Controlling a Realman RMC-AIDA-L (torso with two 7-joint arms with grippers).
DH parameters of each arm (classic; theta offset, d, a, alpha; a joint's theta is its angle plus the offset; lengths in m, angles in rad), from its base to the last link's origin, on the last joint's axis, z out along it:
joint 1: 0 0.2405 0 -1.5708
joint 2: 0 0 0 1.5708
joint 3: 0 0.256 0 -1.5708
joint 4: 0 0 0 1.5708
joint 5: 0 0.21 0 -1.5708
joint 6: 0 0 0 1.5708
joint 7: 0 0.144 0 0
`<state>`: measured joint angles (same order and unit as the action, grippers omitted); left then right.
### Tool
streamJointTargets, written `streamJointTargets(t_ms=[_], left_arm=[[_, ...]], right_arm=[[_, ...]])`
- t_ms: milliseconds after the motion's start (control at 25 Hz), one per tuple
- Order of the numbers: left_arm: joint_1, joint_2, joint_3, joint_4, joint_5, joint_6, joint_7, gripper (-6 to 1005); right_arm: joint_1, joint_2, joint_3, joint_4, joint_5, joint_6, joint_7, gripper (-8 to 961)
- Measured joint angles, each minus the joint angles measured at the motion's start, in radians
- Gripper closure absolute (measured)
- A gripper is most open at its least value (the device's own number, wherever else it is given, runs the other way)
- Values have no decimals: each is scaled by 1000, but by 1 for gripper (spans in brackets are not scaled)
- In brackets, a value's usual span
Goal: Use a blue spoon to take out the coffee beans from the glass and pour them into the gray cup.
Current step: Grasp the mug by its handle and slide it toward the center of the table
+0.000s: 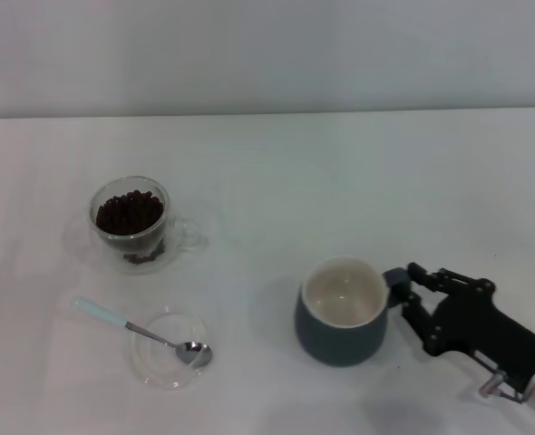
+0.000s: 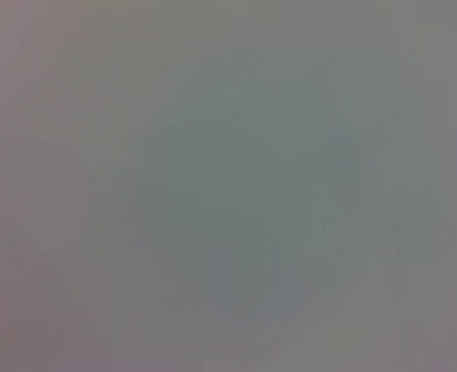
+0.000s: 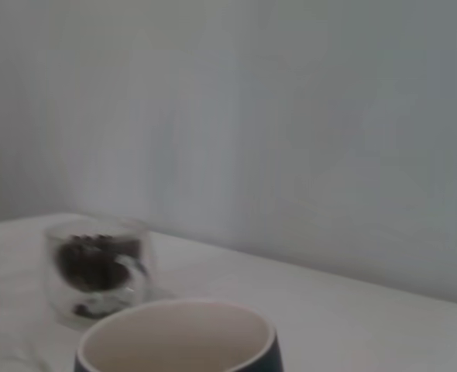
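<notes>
The glass [image 1: 130, 222] stands at the left on the white table, filled with coffee beans [image 1: 129, 213]; a few beans lie at its bottom. The blue spoon [image 1: 102, 314] lies in front of it, its metal bowl resting in a shallow clear dish [image 1: 163, 362]. The gray cup [image 1: 340, 317] stands upright at centre right, empty. My right gripper [image 1: 405, 292] comes in from the lower right, its jaws closed on the cup's handle. The right wrist view shows the cup's rim [image 3: 178, 341] close by and the glass [image 3: 97, 267] beyond. My left gripper is out of view.
The white table [image 1: 340, 172] runs back to a pale wall. The left wrist view shows only a blank grey surface.
</notes>
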<state>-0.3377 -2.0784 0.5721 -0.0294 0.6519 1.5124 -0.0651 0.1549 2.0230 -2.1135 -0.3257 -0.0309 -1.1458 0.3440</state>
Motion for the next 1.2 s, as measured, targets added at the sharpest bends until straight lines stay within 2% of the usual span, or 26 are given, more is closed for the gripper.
streamJointTargets(t_ms=[320, 920, 1160, 1200], left_arm=[[7, 0, 0, 1, -1, 0, 4, 116], [6, 2, 0, 24, -2, -10, 8, 115], [1, 2, -1, 27, -3, -28, 8, 115], [1, 2, -1, 28, -4, -28, 8, 115]], right_arm=[[6, 1, -99, -78, 39, 59, 1, 602], [3, -5, -125, -71, 37, 52, 26, 539], [2, -7, -131, -57, 37, 47, 30, 295], [1, -7, -131, -53, 37, 43, 30, 278]])
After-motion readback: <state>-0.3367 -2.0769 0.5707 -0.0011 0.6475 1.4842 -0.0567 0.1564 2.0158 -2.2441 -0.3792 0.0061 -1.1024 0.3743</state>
